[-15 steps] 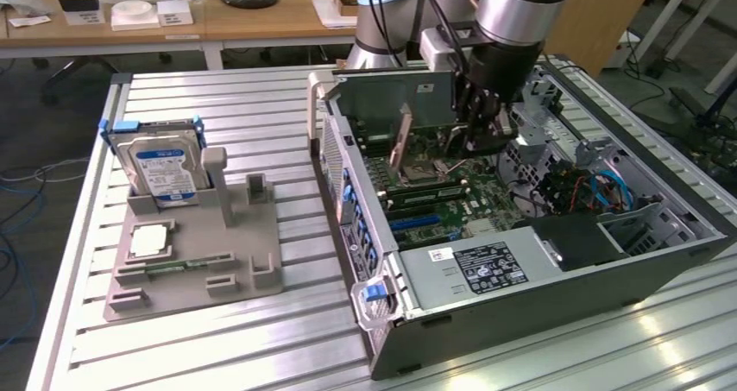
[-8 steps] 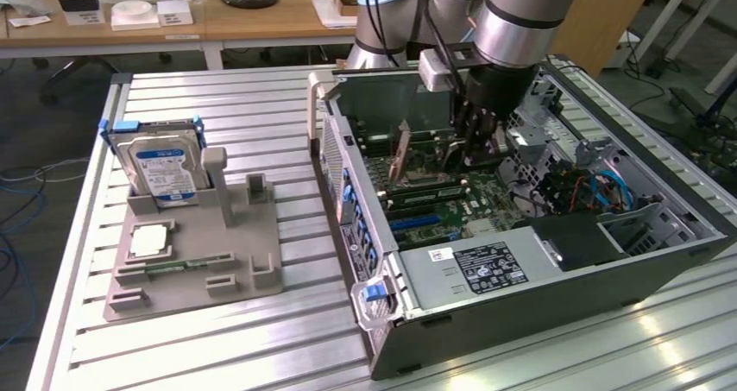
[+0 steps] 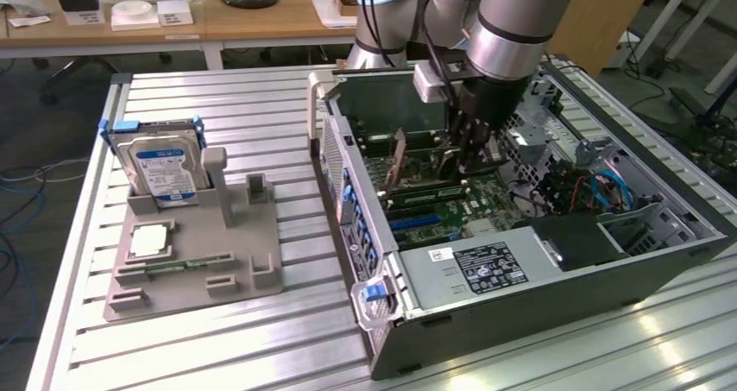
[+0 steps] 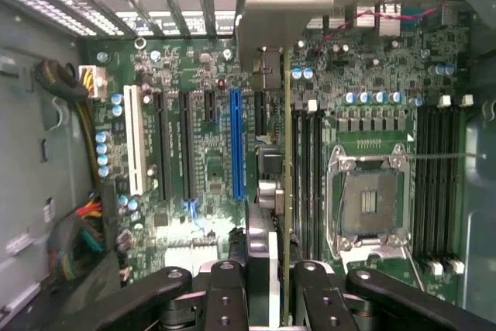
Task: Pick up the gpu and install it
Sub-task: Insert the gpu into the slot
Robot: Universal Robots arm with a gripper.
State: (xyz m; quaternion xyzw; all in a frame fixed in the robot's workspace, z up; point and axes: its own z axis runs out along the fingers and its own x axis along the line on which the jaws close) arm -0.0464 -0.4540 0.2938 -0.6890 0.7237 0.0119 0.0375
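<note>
Inside the open computer case point(image 3: 645, 261), gripper point(image 4: 267, 281) was clamped partway closed on the gpu point(image 4: 286, 160), card held edge-down over the motherboard point(image 4: 201, 160).

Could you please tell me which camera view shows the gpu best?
The wrist view: the gpu runs edge-on from the gripper over the motherboard. The exterior view shows it standing inside the computer case, partly behind the arm.

Silver-grey tubular arm point(image 3: 507, 20) with blue joint caps, black fingers point(image 4: 225, 300).
</note>
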